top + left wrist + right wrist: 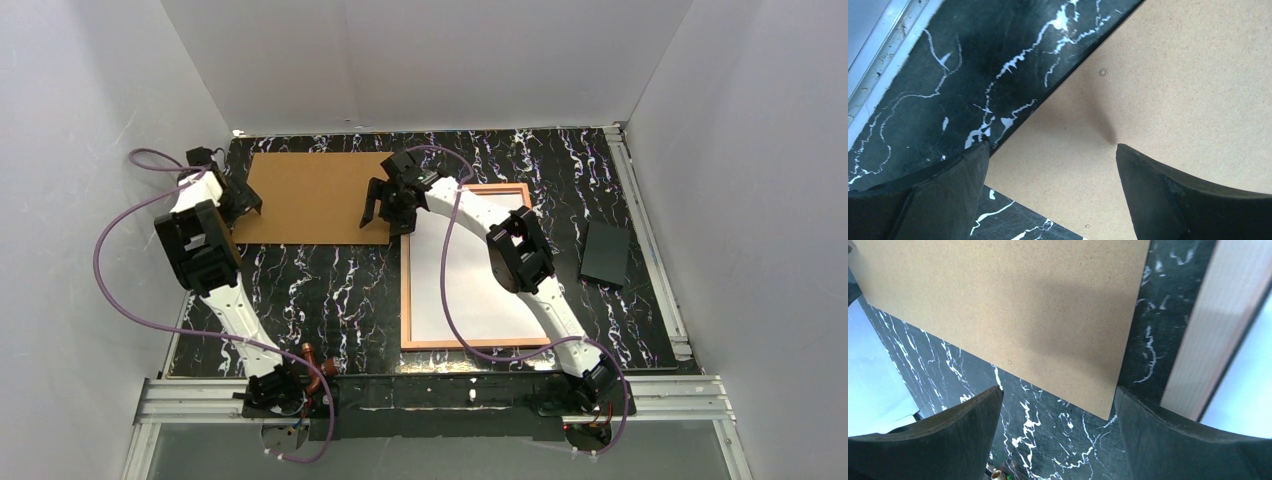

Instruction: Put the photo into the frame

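The frame (408, 290) lies flat right of centre with its copper-orange side up. A white sheet (482, 300) fills it; this looks like the photo lying white back up, partly covered by my right arm. In the right wrist view the frame's edge (1208, 330) runs along the right side. My right gripper (385, 222) (1058, 389) is open above the near right corner of the brown backing board (310, 195) (1023, 300), holding nothing. My left gripper (240, 203) (1052, 146) is open over the board's left edge (1173, 75), also holding nothing.
A black flat rectangular piece (606, 253) lies on the marbled black table (330, 290) right of the frame. White walls enclose the table on three sides, and a metal rail (430, 395) runs along the near edge. Purple cables loop from both arms.
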Action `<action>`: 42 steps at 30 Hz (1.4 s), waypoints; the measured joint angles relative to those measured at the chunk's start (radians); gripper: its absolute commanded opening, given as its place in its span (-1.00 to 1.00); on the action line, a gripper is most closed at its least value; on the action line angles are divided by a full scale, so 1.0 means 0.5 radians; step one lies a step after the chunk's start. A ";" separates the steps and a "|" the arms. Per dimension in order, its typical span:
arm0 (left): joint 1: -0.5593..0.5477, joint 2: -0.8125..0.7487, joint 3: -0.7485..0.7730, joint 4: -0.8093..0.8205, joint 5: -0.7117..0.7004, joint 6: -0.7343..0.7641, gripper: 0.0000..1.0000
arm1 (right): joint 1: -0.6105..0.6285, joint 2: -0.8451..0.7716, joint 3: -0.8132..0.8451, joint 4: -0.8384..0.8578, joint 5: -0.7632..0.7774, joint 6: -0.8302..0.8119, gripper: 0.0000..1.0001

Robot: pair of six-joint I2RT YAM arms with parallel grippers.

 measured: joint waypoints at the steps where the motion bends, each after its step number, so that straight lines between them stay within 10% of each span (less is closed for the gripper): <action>1: -0.016 -0.008 -0.014 0.007 -0.007 0.010 0.91 | -0.008 -0.007 -0.014 0.005 -0.003 0.001 0.80; 28: -0.297 -0.526 -0.742 0.028 0.062 0.041 0.92 | -0.108 -0.567 -0.391 -0.323 0.140 -0.314 0.81; 42: -0.678 -0.861 -1.092 -0.063 0.406 -0.056 0.96 | -0.044 -1.286 -1.304 -0.196 0.103 -0.243 0.86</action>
